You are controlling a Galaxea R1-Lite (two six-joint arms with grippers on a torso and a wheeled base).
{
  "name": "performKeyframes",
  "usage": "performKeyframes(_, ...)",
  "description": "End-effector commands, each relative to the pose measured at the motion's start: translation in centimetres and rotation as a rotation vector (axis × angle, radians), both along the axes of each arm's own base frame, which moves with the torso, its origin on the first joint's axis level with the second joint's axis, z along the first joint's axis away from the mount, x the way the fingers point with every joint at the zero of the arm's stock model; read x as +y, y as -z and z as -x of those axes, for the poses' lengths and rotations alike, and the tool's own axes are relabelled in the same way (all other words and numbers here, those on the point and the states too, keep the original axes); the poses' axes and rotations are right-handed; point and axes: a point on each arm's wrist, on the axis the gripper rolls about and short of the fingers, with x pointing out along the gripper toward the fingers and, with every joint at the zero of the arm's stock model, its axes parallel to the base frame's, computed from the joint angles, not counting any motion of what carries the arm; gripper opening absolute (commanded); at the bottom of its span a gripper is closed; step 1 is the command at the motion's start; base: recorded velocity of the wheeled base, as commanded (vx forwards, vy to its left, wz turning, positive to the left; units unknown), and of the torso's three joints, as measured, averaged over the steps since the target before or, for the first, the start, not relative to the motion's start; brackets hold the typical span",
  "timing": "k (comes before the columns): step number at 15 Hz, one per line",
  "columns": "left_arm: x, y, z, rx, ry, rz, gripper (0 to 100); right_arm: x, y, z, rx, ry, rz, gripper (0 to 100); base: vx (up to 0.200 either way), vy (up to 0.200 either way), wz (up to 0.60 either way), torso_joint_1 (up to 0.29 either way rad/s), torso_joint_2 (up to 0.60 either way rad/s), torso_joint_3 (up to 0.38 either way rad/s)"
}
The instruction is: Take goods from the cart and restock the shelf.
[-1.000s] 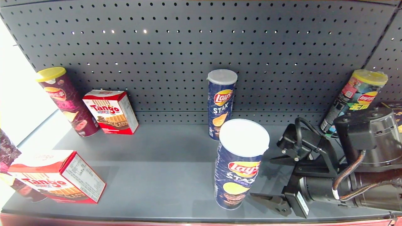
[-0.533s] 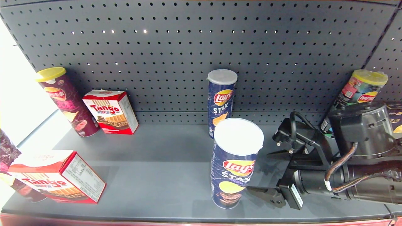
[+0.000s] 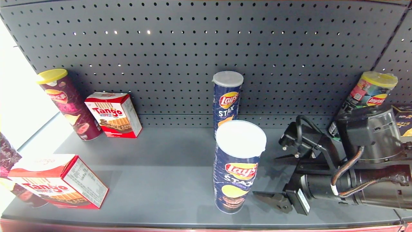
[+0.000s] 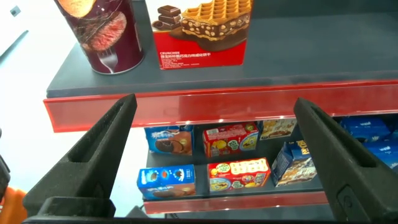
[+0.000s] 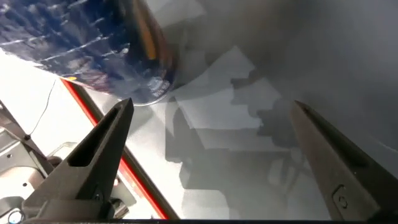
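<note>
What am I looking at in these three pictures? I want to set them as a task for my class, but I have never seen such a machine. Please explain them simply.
This is a two-armed robot restocking a shop shelf. The large picture comes from a camera on its head, looking down at the shelf. The two smaller ones come from cameras on its wrists, each looking out between the two fingers of that arm's hand.

On the shelf stand a front blue can, a back blue can, a maroon can, a back wafer box, a front wafer box and a yellow-lidded can.

The right hand is open beside the front blue can and holds nothing. The left hand, also open and empty, faces the shelf's red front edge.
</note>
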Motion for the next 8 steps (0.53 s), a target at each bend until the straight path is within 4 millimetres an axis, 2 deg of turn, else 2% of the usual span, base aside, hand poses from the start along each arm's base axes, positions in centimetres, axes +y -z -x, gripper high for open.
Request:
performKeyframes(1, 0.0, 0.0, 0.0, 0.002, 0.0, 0.0, 100, -1.1, -1.4, 0.1, -0.044, 0.033, -0.036, 100, 0.0, 0.0, 0.0, 0.0, 0.0, 0.0)
performKeyframes(3, 0.0, 0.0, 0.0, 0.002, 0.0, 0.0, 100, -4.1, -6.1, -0.9, -0.214, 0.179, -0.157, 100, 0.0, 0.0, 0.0, 0.0, 0.0, 0.0)
performKeyframes(5, 0.0, 0.0, 0.0, 0.001, 0.001, -0.002, 100, -7.3, -9.3, -0.2, -0.332, 0.297, -0.22, 100, 0.0, 0.0, 0.0, 0.0, 0.0, 0.0)
performKeyframes(7, 0.0, 0.0, 0.0, 0.001, 0.001, -0.002, 100, -10.2, -10.9, 2.1, -0.423, 0.383, -0.258, 100, 0.0, 0.0, 0.0, 0.0, 0.0, 0.0)
performKeyframes(8, 0.0, 0.0, 0.0, 0.001, 0.001, -0.003, 100, -11.9, -11.3, 4.2, -0.474, 0.43, -0.274, 100, 0.0, 0.0, 0.0, 0.0, 0.0, 0.0)
